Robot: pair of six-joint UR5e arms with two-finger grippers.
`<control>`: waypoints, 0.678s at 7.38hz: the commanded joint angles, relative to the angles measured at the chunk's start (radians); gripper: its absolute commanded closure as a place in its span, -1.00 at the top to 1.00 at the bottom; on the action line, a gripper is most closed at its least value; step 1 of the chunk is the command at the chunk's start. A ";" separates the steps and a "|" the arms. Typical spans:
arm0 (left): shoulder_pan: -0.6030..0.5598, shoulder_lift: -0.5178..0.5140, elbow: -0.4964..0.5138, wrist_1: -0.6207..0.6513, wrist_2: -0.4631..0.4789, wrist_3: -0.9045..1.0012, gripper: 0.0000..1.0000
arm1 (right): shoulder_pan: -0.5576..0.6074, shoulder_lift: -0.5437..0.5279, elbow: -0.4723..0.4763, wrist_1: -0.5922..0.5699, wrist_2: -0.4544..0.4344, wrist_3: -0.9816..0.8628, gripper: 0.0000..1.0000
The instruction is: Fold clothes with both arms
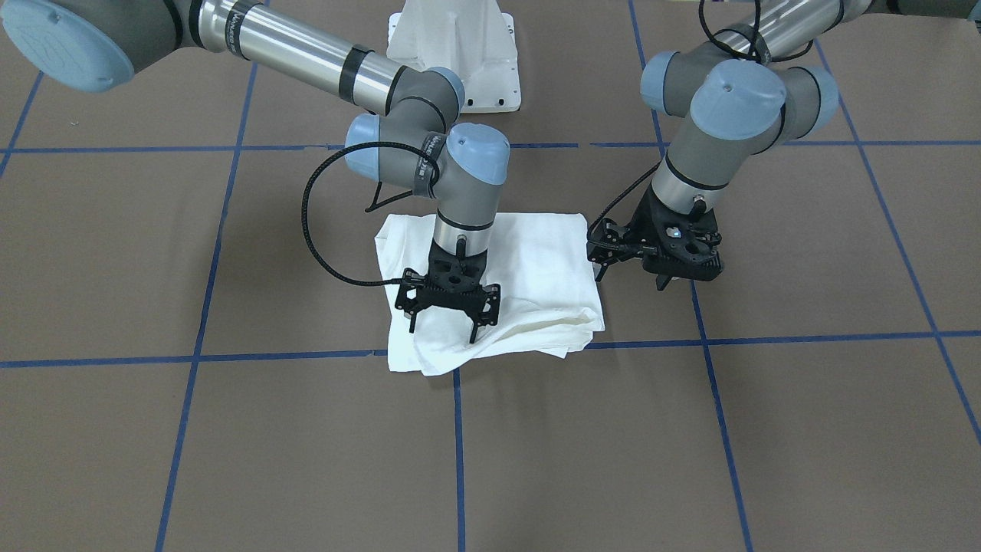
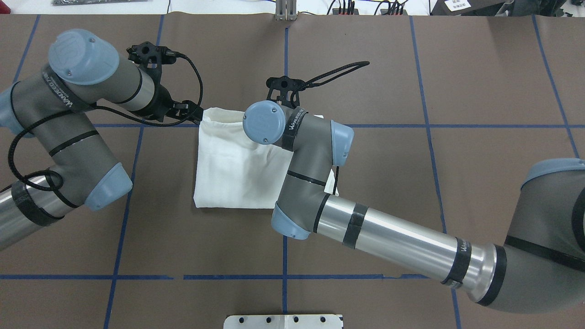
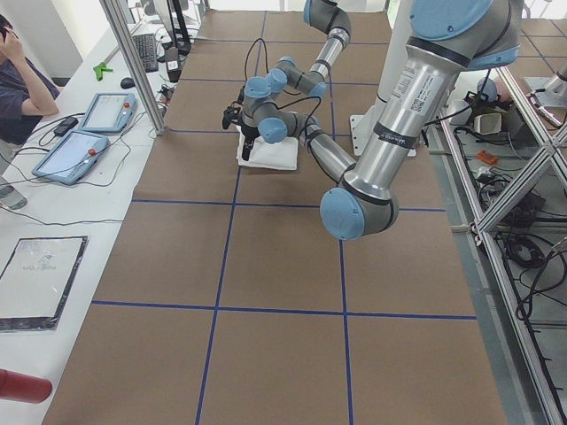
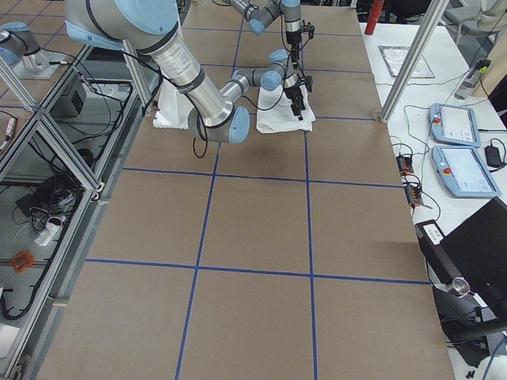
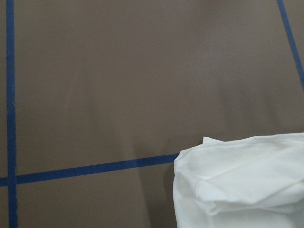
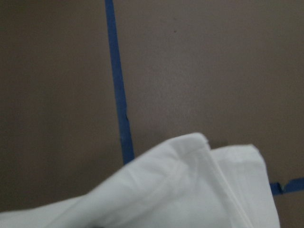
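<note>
The white T-shirt (image 1: 536,261) lies folded into a rough square on the brown table, with thick folded layers along its operator-side edge. It also shows in the overhead view (image 2: 228,169) and in both wrist views (image 5: 247,185) (image 6: 180,190). No printed text shows. My right gripper (image 1: 443,326) hangs open just above that edge of the shirt and holds nothing. My left gripper (image 1: 630,280) is open and empty beside the shirt's side edge, over bare table; in the overhead view (image 2: 192,113) it sits at the shirt's far left corner. My right wrist hides part of the shirt from overhead.
The white pedestal base (image 1: 460,54) stands on the robot's side of the shirt. Blue tape lines (image 1: 230,356) divide the brown table (image 1: 230,460) into squares. Tablets and an operator (image 3: 18,80) are on a side desk beyond the table's far edge.
</note>
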 commanded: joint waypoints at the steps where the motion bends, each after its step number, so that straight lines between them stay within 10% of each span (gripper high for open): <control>1: 0.001 0.001 -0.002 0.000 0.001 -0.001 1.00 | 0.068 0.021 -0.073 0.077 -0.053 -0.030 1.00; 5: 0.068 -0.010 0.022 0.006 0.011 -0.110 1.00 | 0.134 0.031 -0.045 0.068 0.178 -0.127 1.00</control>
